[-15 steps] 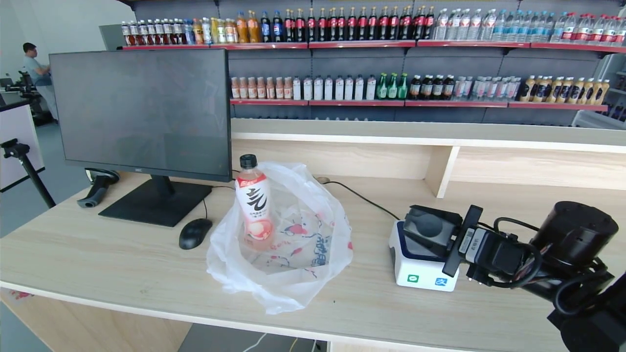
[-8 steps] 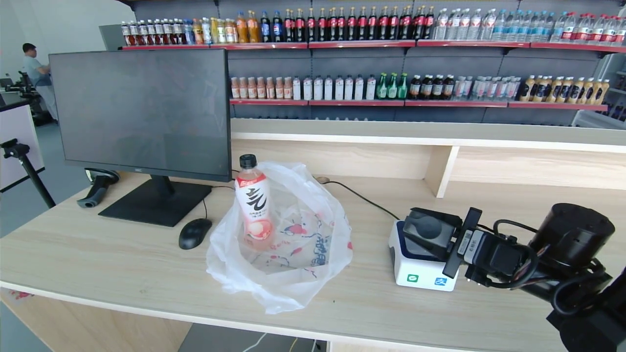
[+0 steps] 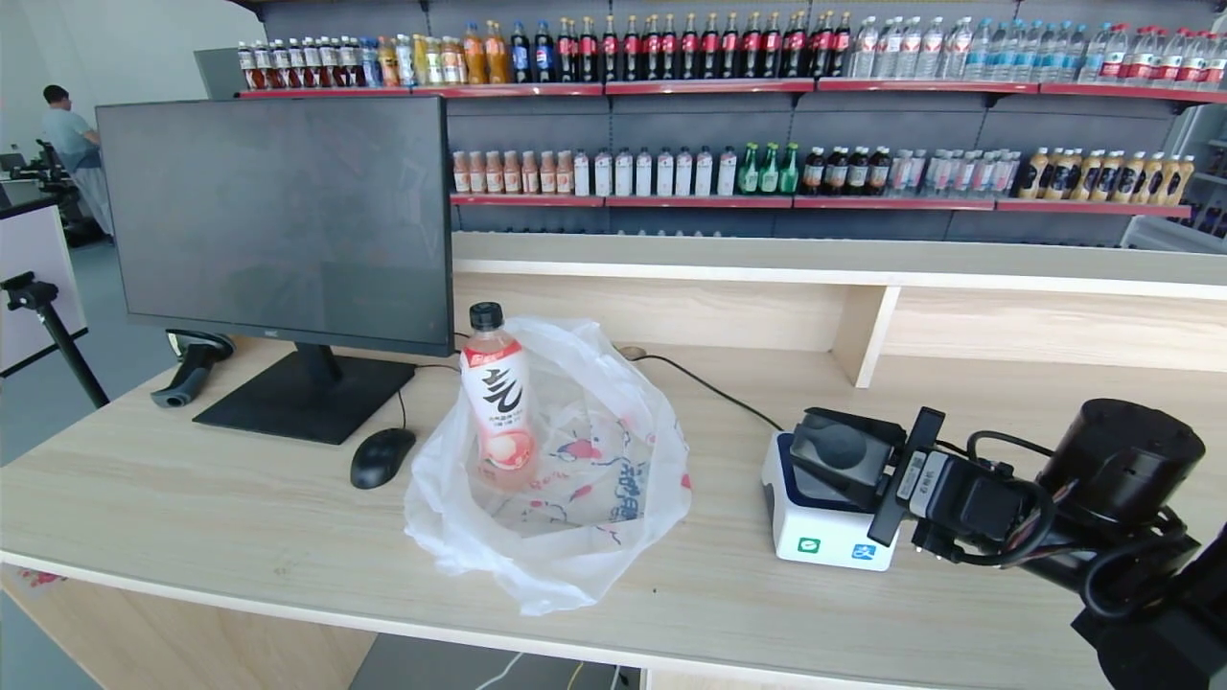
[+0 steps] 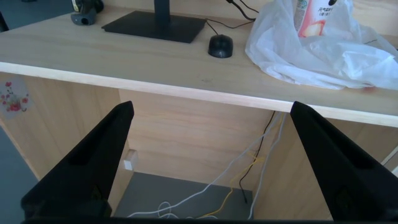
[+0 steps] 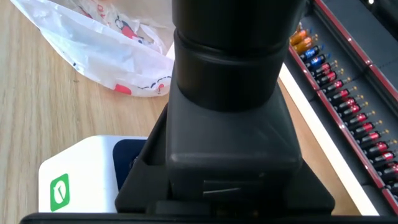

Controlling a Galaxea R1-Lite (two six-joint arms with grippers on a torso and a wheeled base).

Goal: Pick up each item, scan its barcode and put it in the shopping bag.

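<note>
Left tool [image 4: 211, 112] gapes below wooden counter [image 4: 124, 56]; drink shelves [image 3: 709, 88] behind.

A pale wooden desk [image 3: 240, 517] spans the lower frame. At its left stand a monitor [image 3: 278, 211] and a handheld scanner [image 3: 192, 369], with a mouse [image 3: 382, 457] nearby. The shopping bag [image 3: 594, 498] sits at centre and a white scanner box [image 3: 824, 541] at right.

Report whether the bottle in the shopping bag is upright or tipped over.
Upright. The bottle stands inside the shopping bag, black cap pointing up, its base down in the bag.
</note>
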